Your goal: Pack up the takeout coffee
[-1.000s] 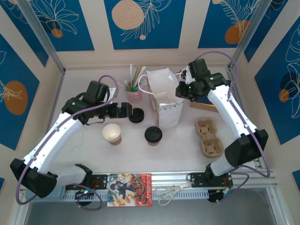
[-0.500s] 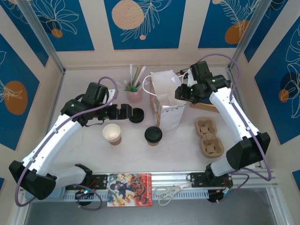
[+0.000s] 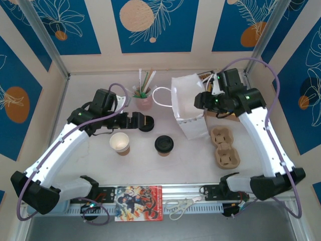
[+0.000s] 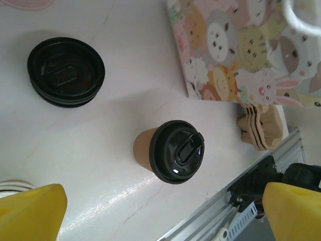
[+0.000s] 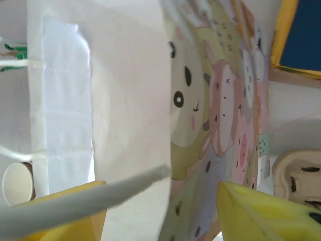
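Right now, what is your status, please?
Left gripper: jaws open, near lid. Right gripper: jaws open at bag. Cups upright, unlidded, not held. Way to cups free.

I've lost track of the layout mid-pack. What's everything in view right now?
takeout coffee cups: nested stack, kraft brown, cream inside, no lid; left of centre
lidded cup: 1, brown with black lid; centre
loose lids: small stack, black; behind the cups
paper bag: 1, white inside, cartoon-animal print outside; right of centre, mouth open
straw cup: 1, pink; rear centre
cup carrier: brown pulp, looks stacked; right of the bag
comic booklet: 1, multicoloured; near rail
scissors: 1 pair, pale handles; right of the booklet
left gripper: open, beside the loose lids
right gripper: open, at the bag's rim
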